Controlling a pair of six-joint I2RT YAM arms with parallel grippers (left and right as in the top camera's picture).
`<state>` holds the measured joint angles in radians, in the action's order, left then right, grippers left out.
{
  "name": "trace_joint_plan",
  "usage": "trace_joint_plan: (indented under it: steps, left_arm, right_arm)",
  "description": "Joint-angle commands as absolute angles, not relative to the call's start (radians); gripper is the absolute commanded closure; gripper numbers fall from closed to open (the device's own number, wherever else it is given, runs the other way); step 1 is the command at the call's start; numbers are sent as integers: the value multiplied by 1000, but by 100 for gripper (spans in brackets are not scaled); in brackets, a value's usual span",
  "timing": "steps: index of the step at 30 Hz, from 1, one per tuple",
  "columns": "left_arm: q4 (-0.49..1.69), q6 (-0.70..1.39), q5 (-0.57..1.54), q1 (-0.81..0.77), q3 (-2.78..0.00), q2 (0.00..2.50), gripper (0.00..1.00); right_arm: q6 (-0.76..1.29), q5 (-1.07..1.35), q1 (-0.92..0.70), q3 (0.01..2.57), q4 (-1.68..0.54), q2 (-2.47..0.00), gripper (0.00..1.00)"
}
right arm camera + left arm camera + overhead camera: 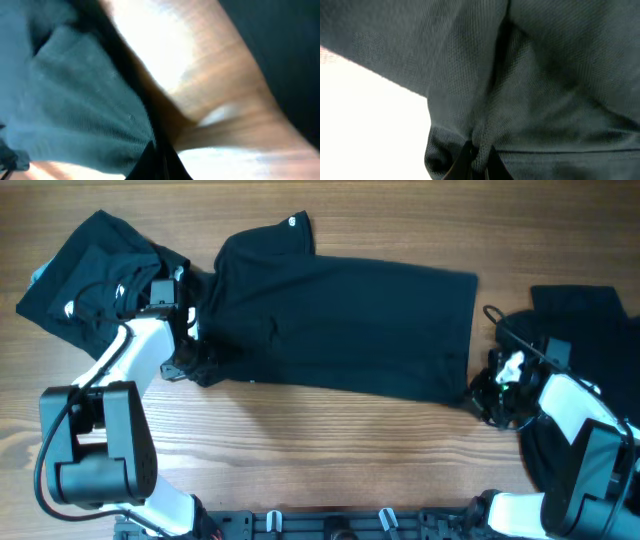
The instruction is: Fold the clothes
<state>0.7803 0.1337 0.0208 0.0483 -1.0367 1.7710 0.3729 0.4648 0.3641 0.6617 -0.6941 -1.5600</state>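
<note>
A black T-shirt (340, 320) lies spread across the middle of the table, its body folded into a long band with one sleeve at the top left. My left gripper (190, 365) is shut on a pinch of the shirt's lower left corner; the left wrist view shows the cloth (530, 75) bunched between the jaws (479, 162). My right gripper (482, 392) is shut on the shirt's lower right corner; the right wrist view shows the fabric (75, 100) running into the closed jaws (159, 160).
A crumpled black shirt (85, 275) lies at the far left. Another black garment (585, 315) lies at the far right, partly under my right arm. The wooden table (330, 450) shows in front of the shirt.
</note>
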Motion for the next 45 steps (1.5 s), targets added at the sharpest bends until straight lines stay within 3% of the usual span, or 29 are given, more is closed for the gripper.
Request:
trace_joint_plan:
  steps: [1, 6, 7, 8, 10, 11, 14, 19, 22, 27, 35, 41, 43, 44, 45]
  left_arm:
    - [910, 186, -53, 63, -1106, 1763, 96]
    - [1022, 272, -99, 84, -1131, 1761, 94]
    - [1043, 278, -98, 83, -1131, 1761, 84]
    - [1056, 278, -98, 83, -1132, 1761, 75]
    - [1080, 278, -94, 83, -1135, 1761, 43]
    - [1092, 278, -88, 83, -1140, 1761, 34]
    - [1171, 277, -76, 83, -1212, 1761, 26]
    - [1288, 239, 25, 78, -1490, 1761, 25]
    - [1217, 220, 91, 66, -1636, 1761, 24]
    - [1211, 221, 101, 58, -1681, 1767, 22]
    - [1289, 225, 157, 58, -1414, 1769, 22]
    - [1016, 244, 191, 58, -1056, 1769, 24]
    - [956, 245, 159, 58, -1010, 1769, 31]
    - [929, 249, 141, 58, -986, 1769, 44]
    - [915, 251, 108, 58, -973, 1769, 65]
  right_arm:
    - [430, 245, 401, 750, -841, -1572, 96]
    - [418, 205, 410, 815, -938, -1565, 96]
    - [403, 202, 410, 828, -960, -1565, 75]
    - [394, 202, 410, 837, -967, -1565, 67]
    - [393, 203, 410, 868, -981, -1565, 62]
    - [393, 202, 410, 889, -990, -1563, 61]
    - [388, 202, 411, 999, -1036, -1550, 60]
    - [337, 238, 411, 1215, -1111, -1538, 55]
    - [316, 290, 411, 1260, -1171, -1538, 40]
    - [293, 286, 411, 1237, -1229, -1539, 37]
    - [288, 284, 411, 1201, -1214, -1539, 36]
    - [289, 259, 411, 1198, -1184, -1539, 33]
    - [289, 259, 411, 1198, -1170, -1539, 32]
    - [288, 259, 411, 1198, -1161, -1539, 33]
    - [288, 260, 411, 1198, -1153, -1539, 33]
